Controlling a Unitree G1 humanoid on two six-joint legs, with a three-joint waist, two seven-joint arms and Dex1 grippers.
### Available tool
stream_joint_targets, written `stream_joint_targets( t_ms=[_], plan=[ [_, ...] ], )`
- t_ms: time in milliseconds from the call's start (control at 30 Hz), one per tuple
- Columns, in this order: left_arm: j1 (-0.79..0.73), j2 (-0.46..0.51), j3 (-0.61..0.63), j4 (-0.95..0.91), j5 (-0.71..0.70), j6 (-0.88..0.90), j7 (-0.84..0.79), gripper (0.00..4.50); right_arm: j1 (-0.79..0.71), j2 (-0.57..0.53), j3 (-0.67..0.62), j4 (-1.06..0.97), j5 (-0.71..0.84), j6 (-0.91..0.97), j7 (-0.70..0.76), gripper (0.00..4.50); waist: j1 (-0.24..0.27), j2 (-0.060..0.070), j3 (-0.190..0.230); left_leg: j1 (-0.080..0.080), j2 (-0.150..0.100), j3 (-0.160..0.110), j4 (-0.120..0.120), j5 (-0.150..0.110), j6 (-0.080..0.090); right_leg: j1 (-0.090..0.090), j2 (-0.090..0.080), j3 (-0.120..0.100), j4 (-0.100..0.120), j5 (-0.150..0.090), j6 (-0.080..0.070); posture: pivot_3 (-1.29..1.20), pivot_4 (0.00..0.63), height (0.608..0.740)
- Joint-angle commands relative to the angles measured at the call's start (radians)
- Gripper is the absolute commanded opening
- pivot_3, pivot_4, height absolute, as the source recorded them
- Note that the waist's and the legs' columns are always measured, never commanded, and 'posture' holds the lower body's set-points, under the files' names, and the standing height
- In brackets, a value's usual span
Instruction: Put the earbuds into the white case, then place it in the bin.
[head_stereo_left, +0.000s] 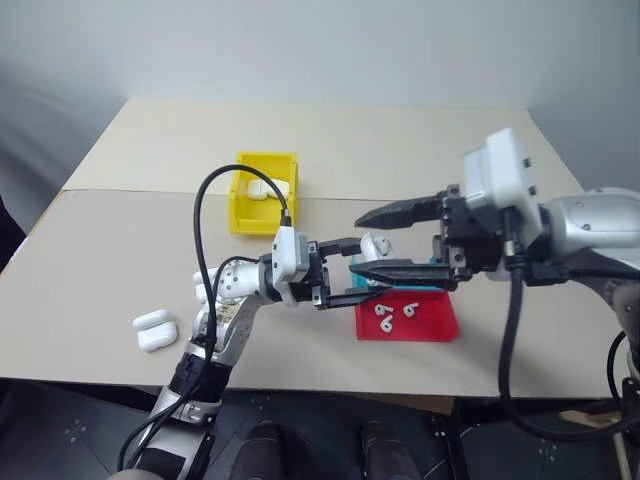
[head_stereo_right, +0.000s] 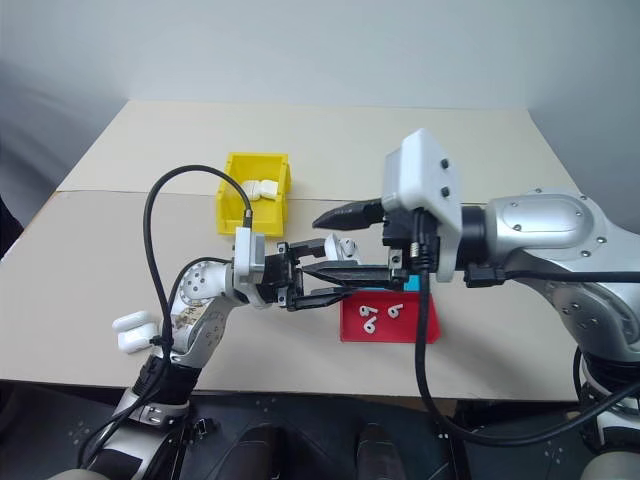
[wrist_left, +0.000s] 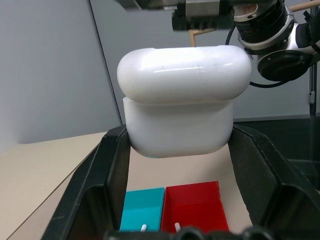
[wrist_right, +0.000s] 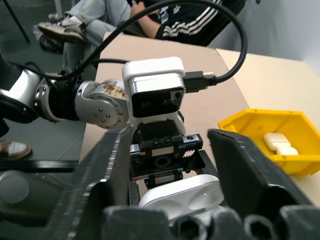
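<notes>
My left gripper (head_stereo_left: 367, 264) is shut on a white case (head_stereo_left: 376, 245), held above the table with its lid up; the left wrist view has the case (wrist_left: 182, 105) wedged between both fingertips. My right gripper (head_stereo_left: 355, 243) faces it from the right, open, one finger on either side of the case (wrist_right: 182, 197). I cannot tell whether they touch it. Below them, earbuds (head_stereo_left: 385, 316) lie on the red part of a tray. The yellow bin (head_stereo_left: 240, 205) stands further back on the left, with a white case (head_stereo_left: 262, 189) inside.
The flat tray (head_stereo_left: 440, 325) has a red part and a teal part (wrist_left: 145, 207) and sits near the table's front edge. Spare white cases (head_stereo_left: 153, 328) lie at the front left beside my left arm. A seated person (wrist_right: 165, 20) is to the left of the table.
</notes>
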Motion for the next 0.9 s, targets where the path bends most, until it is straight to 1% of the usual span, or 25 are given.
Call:
stream_joint_targets(
  t_ms=[33,167,333,467,600,700,900],
  plan=[
    [-0.023,-0.007,-0.005,-0.01,0.006,-0.027,0.002,2.71,-0.043,-0.003,0.001,-0.021,-0.032,0.006,0.017,1.37,-0.001,0.0,0.0,0.0,0.0,0.0,0.0,0.0,0.0,0.0,0.0,0.0,0.0,0.0,0.0,0.0,0.15,0.74],
    [-0.015,-0.002,-0.004,-0.022,0.011,-0.023,0.005,2.71,-0.059,-0.011,0.007,-0.031,-0.062,0.011,0.039,0.04,-0.001,0.0,0.0,0.001,0.0,0.0,0.0,0.0,0.0,0.0,0.0,0.0,0.001,0.0,0.0,0.0,0.15,0.74],
    [-0.012,0.003,-0.007,-0.023,0.022,-0.023,0.006,2.71,-0.084,-0.02,0.028,-0.043,-0.108,0.021,0.057,0.04,-0.002,0.0,0.0,0.001,0.0,0.0,0.0,0.0,0.0,0.0,0.0,0.0,0.001,0.0,0.0,0.0,0.15,0.74],
    [-0.017,0.0,-0.011,-0.019,0.036,-0.018,0.014,2.71,-0.116,-0.022,0.071,-0.053,-0.17,0.026,0.071,0.04,-0.002,0.0,0.0,0.001,0.0,0.0,0.0,0.0,0.0,0.0,0.0,0.0,0.001,0.0,0.0,0.0,0.15,0.74],
    [-0.021,-0.001,-0.014,-0.004,0.044,-0.027,0.015,2.71,-0.144,-0.059,0.181,-0.084,-0.324,-0.016,0.114,0.04,-0.002,0.0,0.0,0.001,0.0,0.0,0.0,0.0,0.0,0.0,0.0,0.0,0.001,0.0,0.0,0.0,0.15,0.74],
    [-0.023,-0.003,-0.013,-0.003,0.044,-0.029,0.014,2.71,-0.139,-0.068,0.221,-0.089,-0.397,-0.043,0.145,0.04,-0.002,0.0,0.0,0.001,0.0,0.0,0.0,0.0,0.0,0.0,0.0,0.0,0.001,0.0,0.0,0.0,0.15,0.74],
    [-0.02,-0.006,-0.007,-0.009,0.038,-0.031,0.012,2.71,-0.119,-0.073,0.218,-0.076,-0.462,-0.068,0.191,0.04,-0.002,0.0,0.0,0.0,0.0,0.0,0.0,0.0,0.0,0.0,0.0,0.0,0.001,0.0,0.0,0.0,0.15,0.74]
  ],
)
